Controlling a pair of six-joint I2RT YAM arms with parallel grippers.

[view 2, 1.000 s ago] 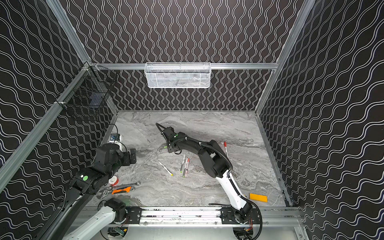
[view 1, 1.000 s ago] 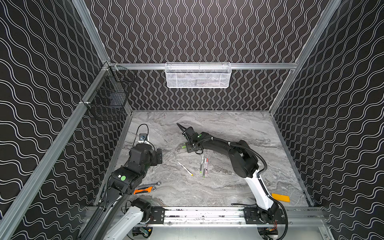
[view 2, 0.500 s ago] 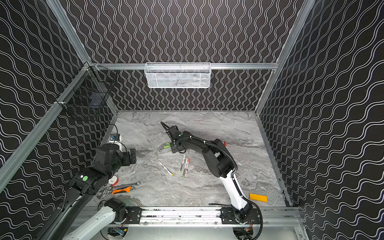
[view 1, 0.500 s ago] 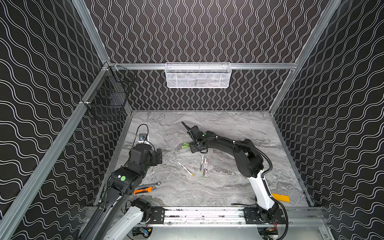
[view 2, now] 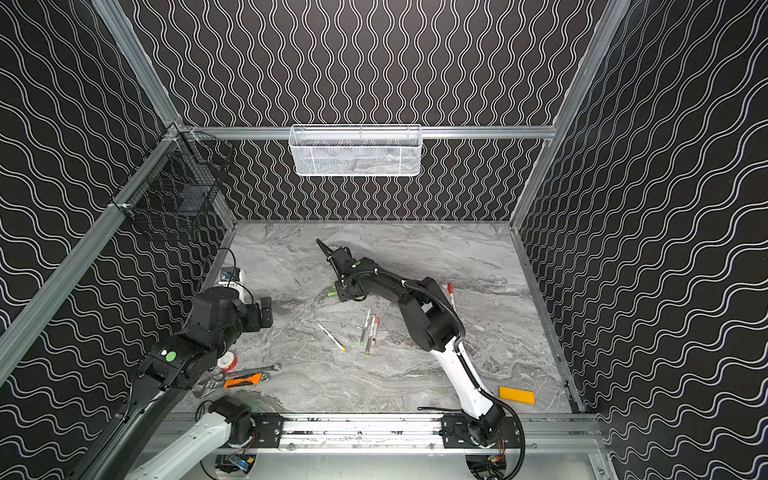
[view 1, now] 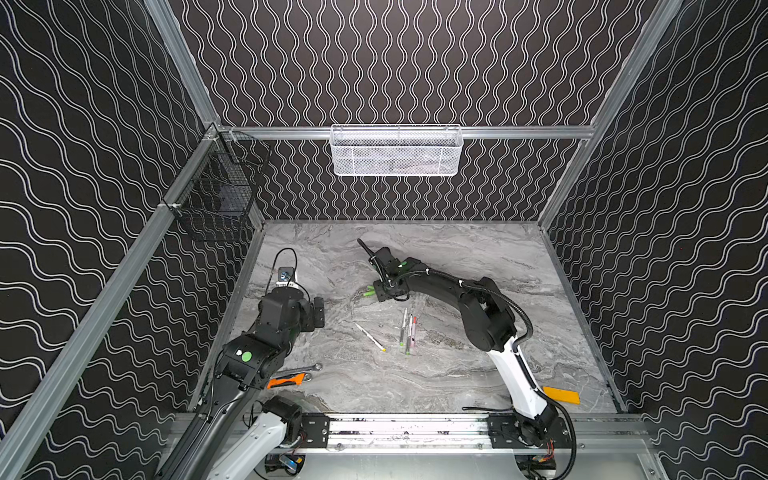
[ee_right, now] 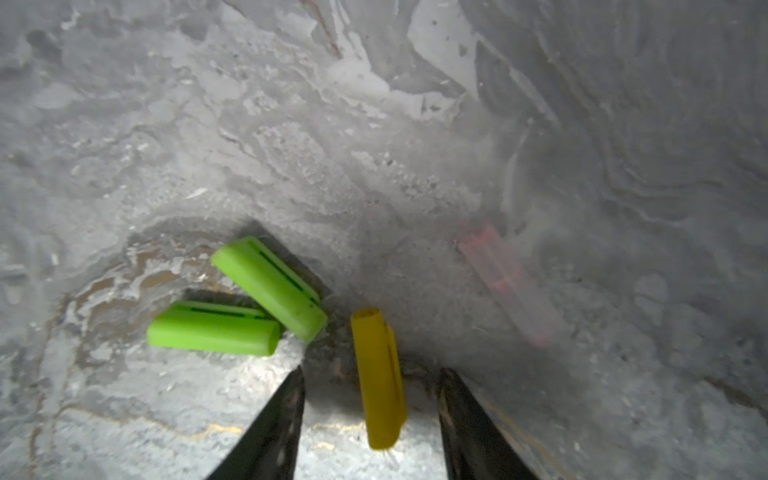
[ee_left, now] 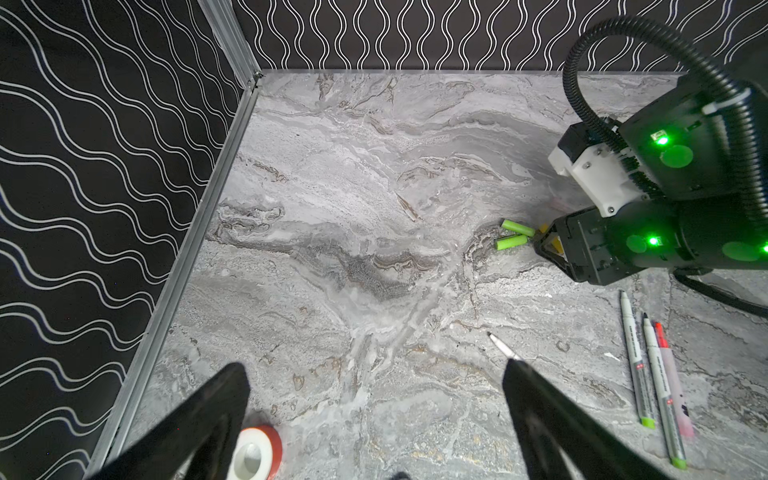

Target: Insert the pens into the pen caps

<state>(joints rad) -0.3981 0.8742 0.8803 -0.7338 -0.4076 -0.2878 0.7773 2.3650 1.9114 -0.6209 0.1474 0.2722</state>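
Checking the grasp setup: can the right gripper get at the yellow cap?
Probably yes: the yellow cap lies between the open fingers of the right gripper, gaps either side; the green caps sit off to one side.

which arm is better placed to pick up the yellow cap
Right. The right gripper straddles the yellow cap, open, one finger on each side, not yet touching. The left gripper hangs open far from it, near the tape roll.

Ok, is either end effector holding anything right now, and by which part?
Nothing is held. The right end effector straddles the yellow cap with a gap on each side, not gripping it; the left end effector is open and empty.
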